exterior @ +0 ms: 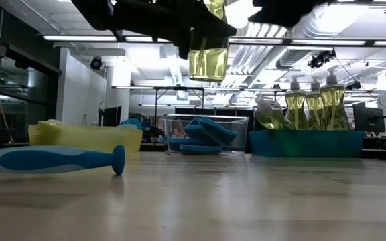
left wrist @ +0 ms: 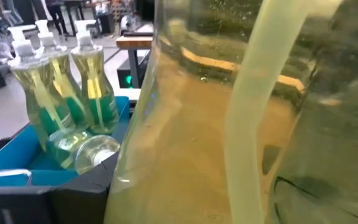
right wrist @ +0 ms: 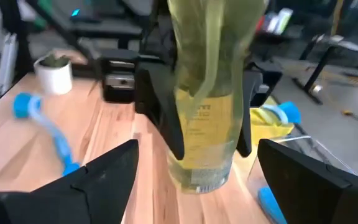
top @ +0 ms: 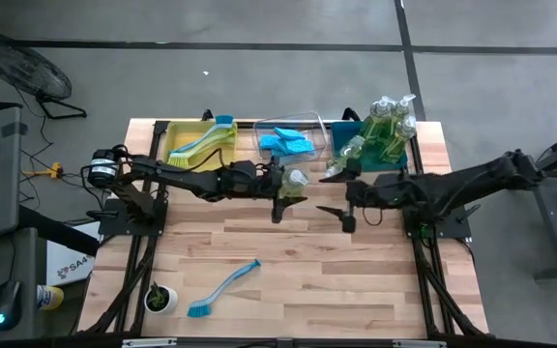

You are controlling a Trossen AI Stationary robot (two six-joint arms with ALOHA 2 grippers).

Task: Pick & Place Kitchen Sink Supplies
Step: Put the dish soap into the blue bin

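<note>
A clear yellow-green soap bottle (top: 295,180) hangs upright over the middle of the table, and my left gripper (top: 280,193) is shut on it. It shows high above the tabletop in the low view (exterior: 208,63). My right gripper (top: 341,211) stands open just to the bottle's right, its fingers apart and touching nothing (right wrist: 197,149). A blue dish brush (top: 222,290) lies flat on the table near the front left. Light-blue sponges (top: 286,142) lie in the clear bin. Several more soap bottles (top: 390,126) stand in the teal bin. My left gripper pinches the bottle's body (right wrist: 207,124) between its two fingers (right wrist: 163,121), one on each side, near the middle. The fingers come level from the table's left. The bottle stays upright, base down, lifted clear of the table.
Along the far edge stand a yellow bin (top: 177,145) with a yellow-green brush, a clear bin (top: 307,118) and a teal bin (top: 402,159). One bottle (top: 344,158) lies tipped at the teal bin's left side. A small potted plant (top: 161,298) stands at the front left.
</note>
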